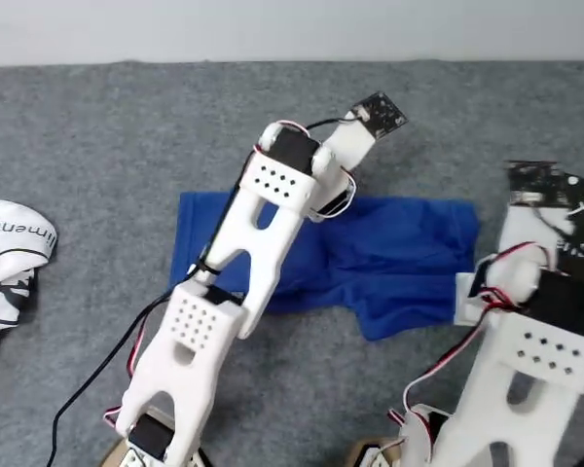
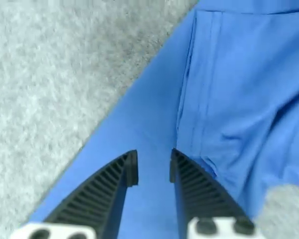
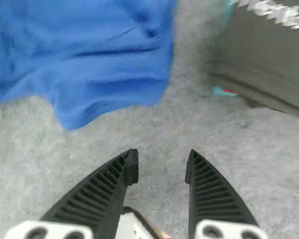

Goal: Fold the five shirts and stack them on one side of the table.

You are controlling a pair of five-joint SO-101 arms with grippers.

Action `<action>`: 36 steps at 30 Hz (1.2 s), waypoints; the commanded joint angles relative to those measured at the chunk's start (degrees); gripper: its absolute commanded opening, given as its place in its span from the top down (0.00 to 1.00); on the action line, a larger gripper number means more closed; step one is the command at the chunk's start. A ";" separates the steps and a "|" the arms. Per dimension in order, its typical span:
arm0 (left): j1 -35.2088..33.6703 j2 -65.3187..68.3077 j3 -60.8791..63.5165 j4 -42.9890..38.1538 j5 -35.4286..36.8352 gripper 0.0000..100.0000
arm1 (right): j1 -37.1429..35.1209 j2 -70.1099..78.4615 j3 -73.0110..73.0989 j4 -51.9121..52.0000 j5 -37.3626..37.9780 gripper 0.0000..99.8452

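Blue cloth first: the blue shirt [image 1: 399, 243] across the middle of the grey surface [image 1: 97, 146], spread wide but rumpled, with one flap hanging out toward the arms' side. In the left wrist view, a stitched seam beside a loose crease. Not a tidy fold by the look of it; at best a rough first pass, with uneven edges.

Off at the left edge in the high view, a white printed shirt [image 1: 10, 263], bunched in a heap and plainly unfolded. Two shirts of five still unfolded and a stack already begun at the right edge, so judged well along in the task: both of these to fold, the others already folded, a pile to add to on that side.

Over the blue cloth, the left pincer [image 2: 153, 167], jaws a little apart with nothing between them, just beside the seam; cannot tell whether touching the fabric. Near the shirt's loose flap, over bare surface, the right pincer [image 3: 159, 167], likewise parted and empty.

In the way: the left arm [image 1: 243, 263] itself, stretched across the shirt's left part in the high view and hiding the cloth beneath. At the right edge, the right arm [image 1: 535, 321], reaching up to the cloth's right end. Beyond the right pincer, a dull grey-green shirt [image 3: 269, 64], folded on the stack.
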State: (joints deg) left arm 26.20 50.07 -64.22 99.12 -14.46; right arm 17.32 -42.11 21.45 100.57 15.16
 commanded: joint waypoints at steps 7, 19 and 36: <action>11.34 -19.34 27.38 -2.55 0.26 0.96 | -1.54 -6.46 -6.24 1.98 0.62 0.83; 25.67 -19.25 39.87 -15.74 0.70 0.81 | -1.54 -13.23 -10.99 1.98 0.62 0.83; 26.37 3.78 17.54 -8.53 1.32 0.82 | -1.54 -13.41 -10.99 1.98 0.35 0.83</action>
State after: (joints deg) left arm 52.22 51.74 -38.46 85.67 -13.32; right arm 16.09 -55.03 13.45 100.57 15.16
